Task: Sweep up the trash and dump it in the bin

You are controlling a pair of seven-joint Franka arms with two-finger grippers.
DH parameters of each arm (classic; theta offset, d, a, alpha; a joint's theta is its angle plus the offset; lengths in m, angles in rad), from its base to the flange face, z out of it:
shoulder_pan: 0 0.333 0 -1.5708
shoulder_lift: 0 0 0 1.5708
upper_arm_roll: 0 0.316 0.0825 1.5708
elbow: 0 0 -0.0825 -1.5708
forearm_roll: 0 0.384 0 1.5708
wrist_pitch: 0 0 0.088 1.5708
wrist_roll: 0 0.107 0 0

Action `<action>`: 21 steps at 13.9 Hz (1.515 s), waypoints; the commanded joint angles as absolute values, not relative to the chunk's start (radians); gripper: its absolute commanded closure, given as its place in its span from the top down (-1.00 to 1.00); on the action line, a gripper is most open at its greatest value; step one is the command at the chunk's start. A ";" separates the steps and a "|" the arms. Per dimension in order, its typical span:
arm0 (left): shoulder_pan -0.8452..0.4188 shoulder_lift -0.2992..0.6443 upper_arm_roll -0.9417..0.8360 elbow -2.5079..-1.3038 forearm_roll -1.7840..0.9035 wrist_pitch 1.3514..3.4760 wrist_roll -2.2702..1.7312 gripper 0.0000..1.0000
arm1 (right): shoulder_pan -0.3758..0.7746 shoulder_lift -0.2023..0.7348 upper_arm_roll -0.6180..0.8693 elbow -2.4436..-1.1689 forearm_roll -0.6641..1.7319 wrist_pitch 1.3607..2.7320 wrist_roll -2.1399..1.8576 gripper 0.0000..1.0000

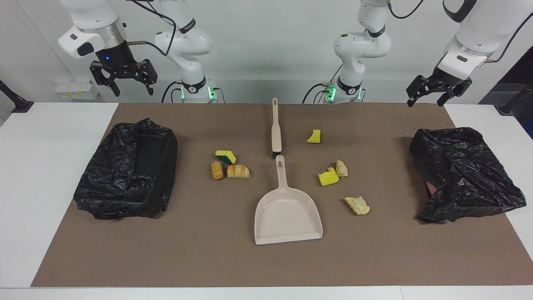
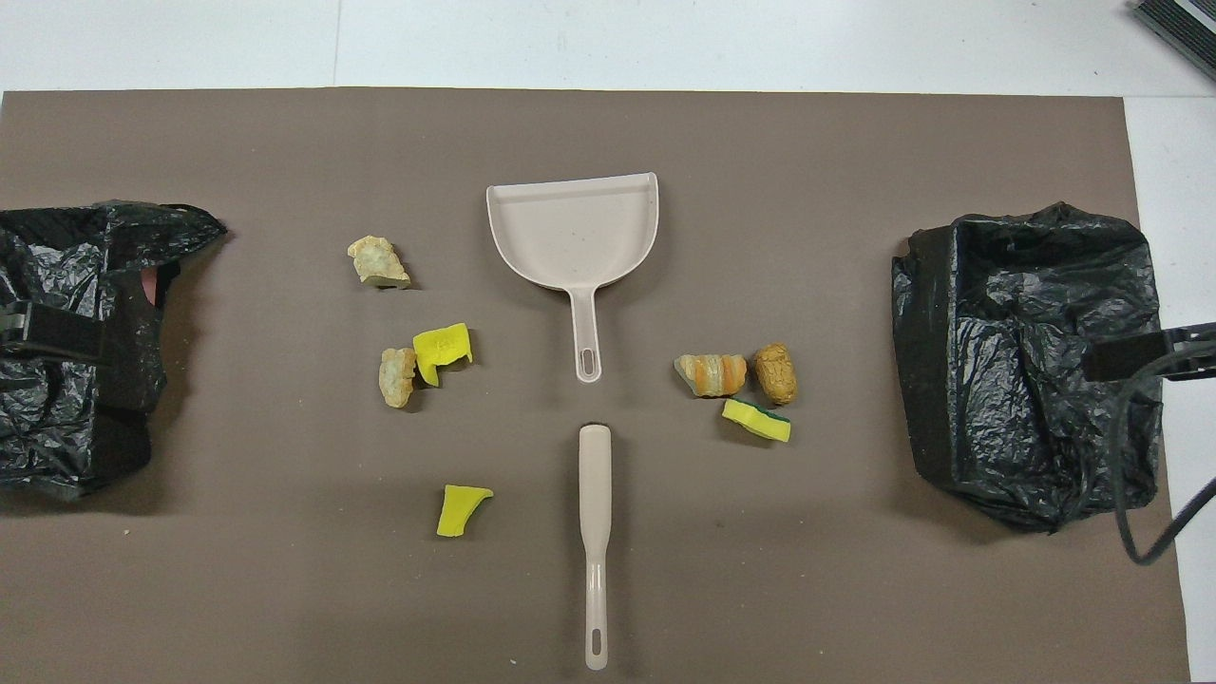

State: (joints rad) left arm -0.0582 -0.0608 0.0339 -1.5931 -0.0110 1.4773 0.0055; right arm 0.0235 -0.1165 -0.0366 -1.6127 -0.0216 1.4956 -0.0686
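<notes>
The trash lies on the brown mat in two groups. A yellow sponge with a green side [image 1: 225,156], a bread piece [image 1: 217,170] and a croissant piece [image 1: 238,171] lie toward the right arm's end. Two yellow sponge chunks [image 1: 314,136] [image 1: 328,177] and two bread pieces [image 1: 342,168] [image 1: 357,205] lie toward the left arm's end. A beige dustpan [image 1: 287,214] and a beige brush [image 1: 275,129] lie between the groups. My right gripper [image 1: 131,87] is open and empty, high over the table's edge by its bin. My left gripper [image 1: 428,98] is open and empty, likewise.
Two bins lined with black bags stand on the mat, one at the right arm's end [image 1: 129,171] and one at the left arm's end [image 1: 462,175]. White table [image 1: 41,166] borders the mat. A cable [image 2: 1135,494] hangs over the right arm's bin.
</notes>
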 commanded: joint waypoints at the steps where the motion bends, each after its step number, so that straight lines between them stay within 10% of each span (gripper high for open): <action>1: -0.055 -0.081 0.034 -1.614 -0.002 1.486 0.003 1.00 | 0.015 -0.136 -0.035 -1.623 -0.029 1.474 -0.106 1.00; 11: -0.077 -0.110 0.018 -1.707 -0.026 1.497 -0.002 1.00 | 0.014 -0.161 -0.037 -1.663 -0.029 1.474 -0.104 1.00; 21: -0.391 -0.163 0.018 -2.011 -0.080 1.776 -0.260 1.00 | 0.015 -0.163 -0.037 -1.695 -0.028 1.482 -0.094 1.00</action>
